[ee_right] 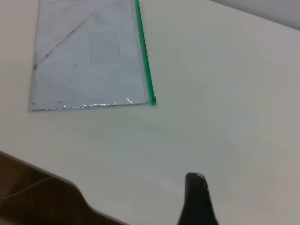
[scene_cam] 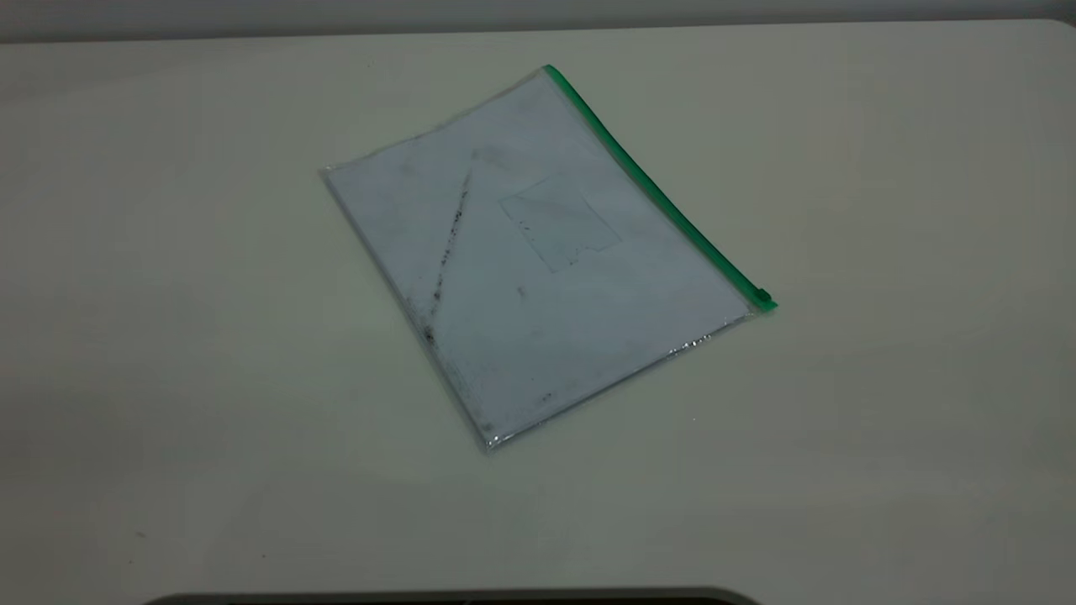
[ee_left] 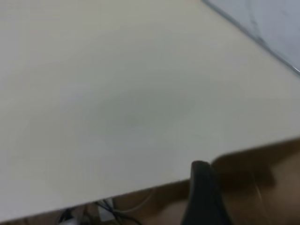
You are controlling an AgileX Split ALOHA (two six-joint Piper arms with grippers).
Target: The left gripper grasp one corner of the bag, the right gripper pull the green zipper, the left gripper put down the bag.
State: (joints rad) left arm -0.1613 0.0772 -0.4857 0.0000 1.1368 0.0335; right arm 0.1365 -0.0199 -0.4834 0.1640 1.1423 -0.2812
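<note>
The bag (scene_cam: 538, 252) lies flat on the bench (scene_cam: 168, 336), at the centre of the exterior view and turned at an angle. Its green zipper (scene_cam: 651, 185) strip runs along the edge from upper centre down to right of centre. The slider (scene_cam: 762, 297) sits at the lower right end of that strip, at the bag's corner.

Neither arm appears in the exterior view. In the left wrist view one dark finger of the left tool (ee_left: 202, 194) shows near the bench edge, well apart from the bag, only a corner of which enters at upper right. In the right wrist view one finger of the right tool (ee_right: 197, 199) shows at the bottom centre, likewise well apart from the bag in the upper left. How wide either tool stands cannot be told, as only one finger of each is in view. Neither holds anything.

Judgement: the bag at rest, released, with the slider at one end, fits either a stage ahead of the corner grasp or a stage after the zipper is drawn and the bag set down. The pictures do not settle which, nor whether the zipper is closed.
</note>
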